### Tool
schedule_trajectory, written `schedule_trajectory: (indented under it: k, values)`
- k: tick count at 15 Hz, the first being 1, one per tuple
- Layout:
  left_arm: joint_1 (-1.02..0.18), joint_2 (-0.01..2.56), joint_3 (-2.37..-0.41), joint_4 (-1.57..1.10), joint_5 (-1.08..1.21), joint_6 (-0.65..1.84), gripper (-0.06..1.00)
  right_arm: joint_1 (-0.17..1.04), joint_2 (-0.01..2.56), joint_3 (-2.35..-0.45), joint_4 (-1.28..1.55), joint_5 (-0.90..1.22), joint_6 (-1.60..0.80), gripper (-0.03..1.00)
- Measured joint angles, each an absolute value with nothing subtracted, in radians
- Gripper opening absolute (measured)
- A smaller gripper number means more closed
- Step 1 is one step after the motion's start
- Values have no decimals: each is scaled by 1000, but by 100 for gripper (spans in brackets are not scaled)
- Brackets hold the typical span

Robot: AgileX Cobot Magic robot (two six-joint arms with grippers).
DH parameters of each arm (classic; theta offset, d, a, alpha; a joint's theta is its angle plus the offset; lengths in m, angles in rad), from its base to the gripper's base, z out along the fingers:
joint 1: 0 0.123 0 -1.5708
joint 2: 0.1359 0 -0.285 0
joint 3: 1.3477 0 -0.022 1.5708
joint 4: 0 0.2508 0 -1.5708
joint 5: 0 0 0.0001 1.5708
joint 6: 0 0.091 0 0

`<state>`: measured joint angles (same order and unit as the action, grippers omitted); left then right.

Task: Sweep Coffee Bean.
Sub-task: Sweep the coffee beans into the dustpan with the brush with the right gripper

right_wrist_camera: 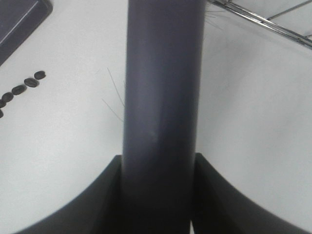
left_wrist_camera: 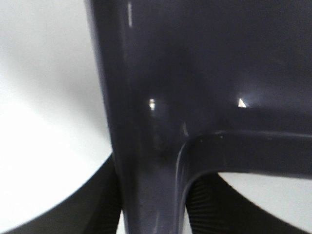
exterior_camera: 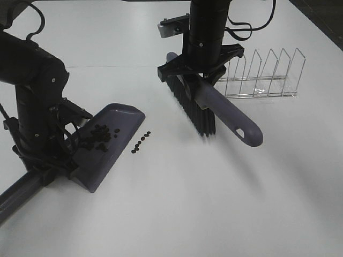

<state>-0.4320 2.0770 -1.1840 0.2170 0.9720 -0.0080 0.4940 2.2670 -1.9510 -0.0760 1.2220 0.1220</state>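
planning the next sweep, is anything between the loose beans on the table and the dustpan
Nothing visible. The loose coffee beans lie just off the dustpan lip, with only bare table between; the brush is on their far side.

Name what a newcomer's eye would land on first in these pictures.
The long purple brush, clamped in the right end effector near the middle of the table, stands out first. Left of it lies the purple dustpan, gripped by the left end effector, with a heap of coffee beans inside and a short row of loose beans on the table just off its lip. A wire rack stands behind the brush.
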Motion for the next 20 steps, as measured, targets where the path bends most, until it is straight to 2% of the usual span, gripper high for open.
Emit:
schedule_trajectory:
  k: [6, 9, 13, 17, 20]
  values:
    - [-432, 2105, -1223, 207, 1009, -8, 35, 575, 2337, -1955, -152, 1221, 141, 32]
    - [-432, 2119, -1240, 180, 1040, 28, 35, 592, 2363, -1958, 7, 1180, 137, 32]
    - [-432, 2121, -1242, 150, 1049, 33, 35, 592, 2377, -1958, 302, 1005, 71, 32]
    - [-432, 2121, -1242, 134, 1055, 45, 35, 584, 2386, -1966, 390, 960, 29, 32]
    - [-432, 2121, -1242, 131, 1055, 51, 35, 526, 2337, -2034, 429, 996, -18, 32]
